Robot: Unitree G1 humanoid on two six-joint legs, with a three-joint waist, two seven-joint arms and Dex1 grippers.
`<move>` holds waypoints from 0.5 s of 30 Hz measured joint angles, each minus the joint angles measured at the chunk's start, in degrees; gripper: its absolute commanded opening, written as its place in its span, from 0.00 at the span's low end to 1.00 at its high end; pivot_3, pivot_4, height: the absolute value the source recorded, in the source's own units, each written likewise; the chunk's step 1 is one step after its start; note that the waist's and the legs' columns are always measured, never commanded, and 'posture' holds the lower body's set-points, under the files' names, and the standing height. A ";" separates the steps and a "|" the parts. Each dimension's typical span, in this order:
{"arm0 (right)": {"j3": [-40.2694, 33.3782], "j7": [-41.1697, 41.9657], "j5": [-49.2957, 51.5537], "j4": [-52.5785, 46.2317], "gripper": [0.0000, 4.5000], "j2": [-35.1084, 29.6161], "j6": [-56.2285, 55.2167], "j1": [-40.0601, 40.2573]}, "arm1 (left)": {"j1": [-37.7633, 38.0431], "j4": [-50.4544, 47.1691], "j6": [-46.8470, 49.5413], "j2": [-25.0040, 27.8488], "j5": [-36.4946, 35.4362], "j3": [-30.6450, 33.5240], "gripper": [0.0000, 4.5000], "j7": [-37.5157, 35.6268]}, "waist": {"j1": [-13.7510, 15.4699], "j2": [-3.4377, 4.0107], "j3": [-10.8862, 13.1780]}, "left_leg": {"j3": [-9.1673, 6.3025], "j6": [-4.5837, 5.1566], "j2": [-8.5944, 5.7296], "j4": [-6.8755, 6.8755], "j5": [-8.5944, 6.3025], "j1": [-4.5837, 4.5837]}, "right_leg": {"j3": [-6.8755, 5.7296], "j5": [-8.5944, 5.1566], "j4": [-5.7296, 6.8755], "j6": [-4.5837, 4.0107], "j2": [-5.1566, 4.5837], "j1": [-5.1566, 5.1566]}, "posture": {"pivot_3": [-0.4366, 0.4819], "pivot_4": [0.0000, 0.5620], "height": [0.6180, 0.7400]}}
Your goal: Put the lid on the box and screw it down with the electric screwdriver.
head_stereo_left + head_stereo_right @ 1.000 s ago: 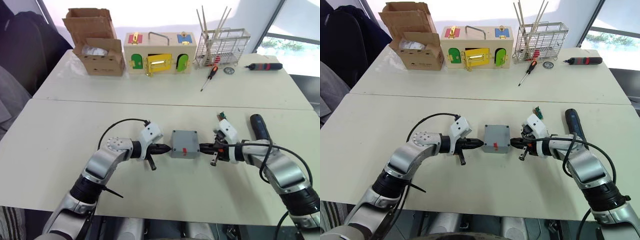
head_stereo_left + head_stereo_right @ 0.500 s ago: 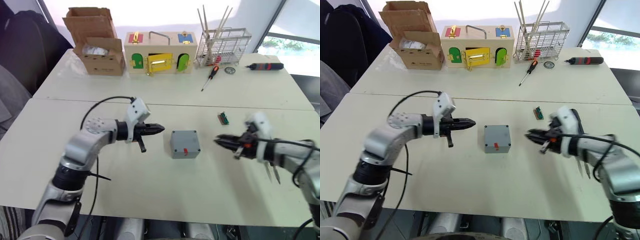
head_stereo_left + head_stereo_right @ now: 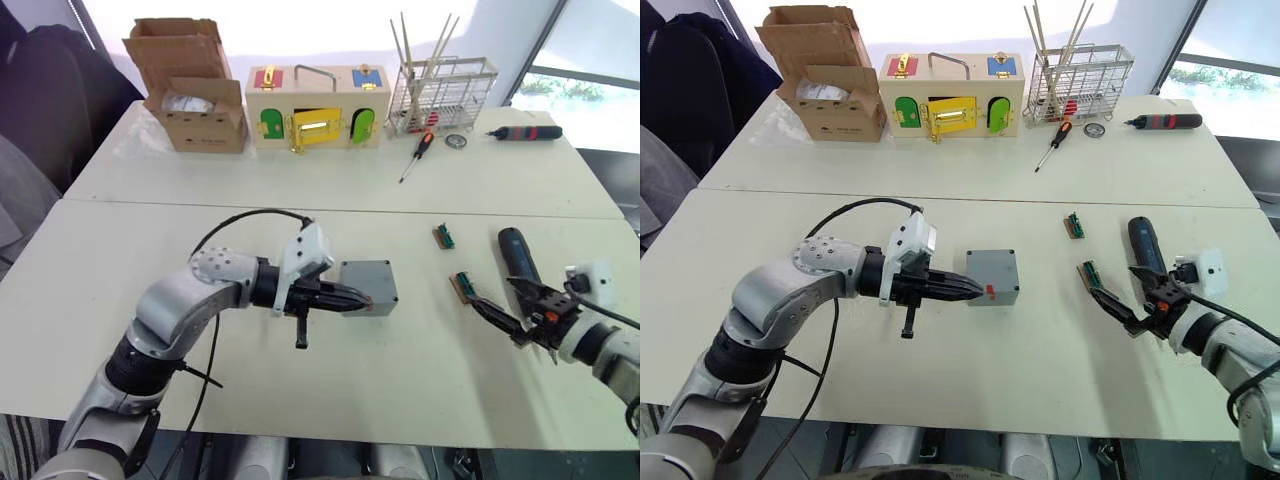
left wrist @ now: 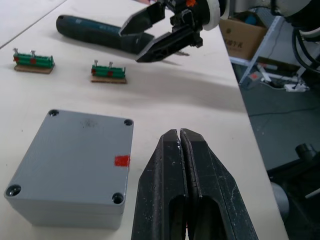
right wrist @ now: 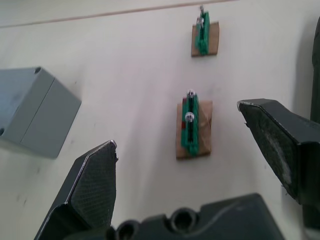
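The grey box (image 3: 370, 283) with a small red mark stands mid-table. Its lid (image 4: 75, 160), the face with corner screw holes, lies flush on it. My left gripper (image 3: 357, 299) is shut and empty, its tips hovering higher than the box, near the side with the red mark. The black electric screwdriver (image 3: 517, 255) lies on the table to the right. Just in front of it, my right gripper (image 3: 495, 296) hangs wide open and holds nothing. A small green terminal block (image 5: 194, 130) lies on the table below the gap between its fingers.
A second green terminal block (image 3: 443, 236) lies farther back. On the rear table stand a cardboard carton (image 3: 190, 85), a wooden box with coloured doors (image 3: 318, 108) and a wire rack (image 3: 445, 92). A red-handled screwdriver (image 3: 418, 155) and a pen-like tool (image 3: 525, 132) lie there too.
My left gripper, which had pulled away to the left, is back near the box. My right gripper has moved farther right, toward the electric screwdriver, and has opened wide.
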 measured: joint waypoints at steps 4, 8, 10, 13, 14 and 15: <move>2.68 -1.55 -1.48 3.25 0.77 1.27 -2.66 -2.01 | 0.28 0.47 -1.35 0.78 2.07 -0.84 0.00 0.44 | 0.08 0.01 0.00 | 0.00 0.00 -0.01 0.00 0.00 0.00 | 0.00 0.00 0.00 0.00 0.00 0.00 | 0.48 0.27 0.96; 5.41 -2.35 -3.02 6.90 0.71 1.95 -5.11 -2.88 | 1.56 0.47 -2.15 2.01 2.55 -1.37 0.00 0.42 | 0.02 0.02 0.00 | 0.00 0.00 0.00 0.00 0.00 0.00 | 0.00 0.00 0.02 0.00 0.01 -0.01 | 0.48 0.27 0.96; 6.11 -2.61 -3.25 7.85 0.71 1.99 -5.60 -3.17 | 1.73 0.42 -2.20 2.16 2.66 -1.50 0.00 0.48 | 0.05 0.02 0.00 | 0.00 0.01 0.00 0.00 0.00 0.00 | 0.00 0.00 0.02 0.00 0.01 0.00 | 0.48 0.27 0.96; 6.32 -3.08 -3.25 9.00 0.71 2.34 -6.08 -3.50 | 2.15 0.32 -2.29 2.16 2.70 -1.50 0.00 0.87 | 0.05 0.02 0.00 | 0.00 0.01 0.00 0.00 0.00 0.00 | 0.00 0.00 0.02 0.00 0.01 -0.01 | 0.48 0.27 0.96; 6.32 -3.13 -3.23 9.31 0.71 2.34 -6.15 -3.61 | 2.21 0.32 -2.29 2.16 2.75 -1.50 0.00 1.03 | 0.04 0.02 0.00 | 0.00 0.01 0.00 0.00 0.00 0.00 | 0.00 0.00 0.02 0.00 0.01 -0.01 | 0.48 0.27 0.96; 6.32 -3.17 -3.22 9.63 0.71 2.35 -6.18 -3.78 | 2.20 0.33 -2.38 2.14 2.82 -1.50 0.00 1.20 | 0.01 0.02 0.00 | 0.00 0.01 0.00 0.00 0.00 0.00 | 0.00 0.00 0.02 0.00 0.01 -0.01 | 0.48 0.27 0.96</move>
